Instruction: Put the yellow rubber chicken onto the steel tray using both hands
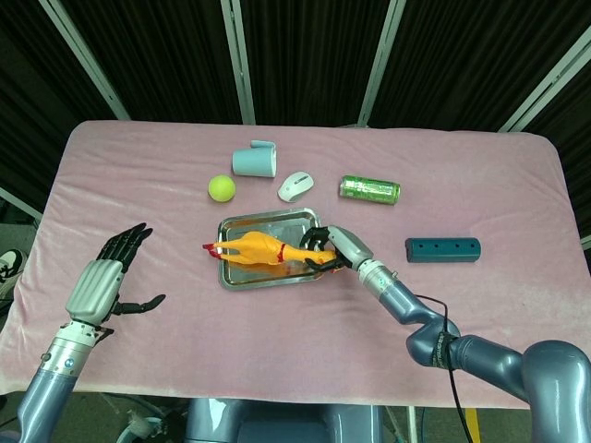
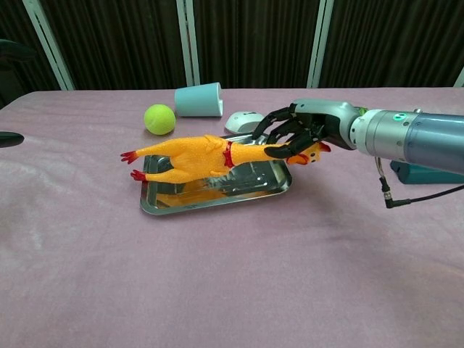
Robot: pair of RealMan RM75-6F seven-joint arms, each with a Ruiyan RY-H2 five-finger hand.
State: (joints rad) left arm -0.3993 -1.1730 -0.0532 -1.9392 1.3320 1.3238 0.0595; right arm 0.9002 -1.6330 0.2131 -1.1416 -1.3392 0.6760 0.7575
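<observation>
yellow chicken (image 2: 192,156), steel tray (image 2: 210,201), pink cloth (image 2: 217,275)

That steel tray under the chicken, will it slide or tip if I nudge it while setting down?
Probably slides easily: the steel tray is thin, shallow and sits skewed on smooth cloth. Its low rim may also tilt if the rubber chicken, held by the right robot hand, presses one edge.

1. My surface (image 1: 138,194) is covered with a pink cloth and fills most of the head view.
2. The steel tray (image 1: 242,224) lies on it near the middle of the frame, skewed to the surface's edges.
3. Above the tray a light blue cup (image 1: 255,161) lies on its side, with a yellow-green ball (image 1: 221,188) to its lower left.
4. A white computer mouse (image 1: 295,185) sits right of the ball, then a green can (image 1: 369,189) on its side.
5. A dark teal block with holes (image 1: 442,249) lies at right of centre.
</observation>
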